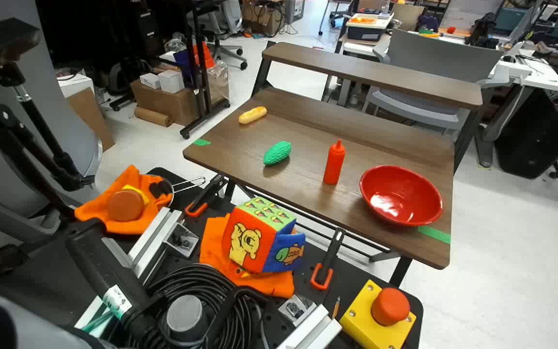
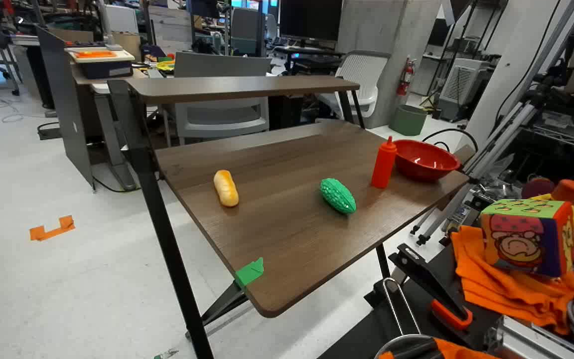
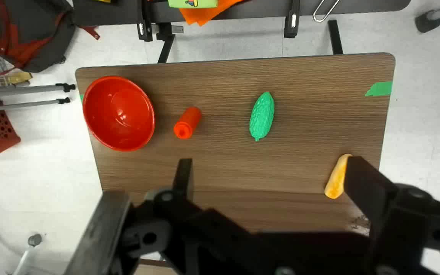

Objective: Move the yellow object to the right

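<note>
Across the middle of the wrist view, a brown table (image 3: 311,76) with fine, streaked wood grain and rounded corners. Along the bottom of the same view, large and blurred, a black, angular claw (image 3: 268,164) with blunt, blocky fingers spread wide and the table in sight through the gap. Toward the upper left, a round red bowl (image 3: 118,113), glossy and smooth-walled, with bright highlights inside. Near the bowl on its right, an upright red-orange bottle (image 3: 187,122), smooth and cylindrical, with a narrow nozzle visible in both exterior views. Right of center and higher than the claw in the wrist frame, a green lump (image 3: 262,116), oblong, pebbled all over, tapering at the ends. Smallest, at lower right, the yellow object (image 3: 336,179): slim, smooth, round-ended, pale yellow shading to toasted orange. Partly hidden there by the inner edge of the fingertip at frame right, but lying on the table well beneath the claw; in both exterior views, left of the frame's center.
</note>
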Motion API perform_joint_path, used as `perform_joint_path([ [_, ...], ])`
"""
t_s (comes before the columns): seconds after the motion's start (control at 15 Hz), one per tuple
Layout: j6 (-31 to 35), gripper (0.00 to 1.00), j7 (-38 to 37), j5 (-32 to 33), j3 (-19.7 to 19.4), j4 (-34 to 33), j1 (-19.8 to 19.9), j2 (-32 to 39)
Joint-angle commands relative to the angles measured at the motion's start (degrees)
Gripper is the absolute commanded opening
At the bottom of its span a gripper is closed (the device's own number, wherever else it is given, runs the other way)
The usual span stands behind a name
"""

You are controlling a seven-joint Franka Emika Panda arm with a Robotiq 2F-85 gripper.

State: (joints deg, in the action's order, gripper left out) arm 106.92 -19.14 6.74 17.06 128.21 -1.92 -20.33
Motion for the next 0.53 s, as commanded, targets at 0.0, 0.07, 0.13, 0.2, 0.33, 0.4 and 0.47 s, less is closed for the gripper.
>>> perform_joint_path([
  [0.0,-0.2,1.00,-0.5,0.6,-1.5,-0.2,-1.7,0.2],
  [0.07,-0.2,1.00,-0.5,0.6,-1.5,-0.2,-1.7,0.2],
  [0.13,-0.2,1.00,-0.5,0.6,-1.5,-0.2,-1.7,0.2],
  [0.2,-0.2,1.00,-0.5,0.6,-1.5,-0.2,-1.7,0.2],
  [0.33,-0.2,1.00,-0.5,0.6,-1.5,-0.2,-1.7,0.2],
  [0.4,-0.2,1.00,-1.8,-0.6,-1.5,-0.7,-1.7,1.5],
  [0.47,0.2,1.00,-2.3,-1.0,-1.4,-1.1,-1.9,2.6],
])
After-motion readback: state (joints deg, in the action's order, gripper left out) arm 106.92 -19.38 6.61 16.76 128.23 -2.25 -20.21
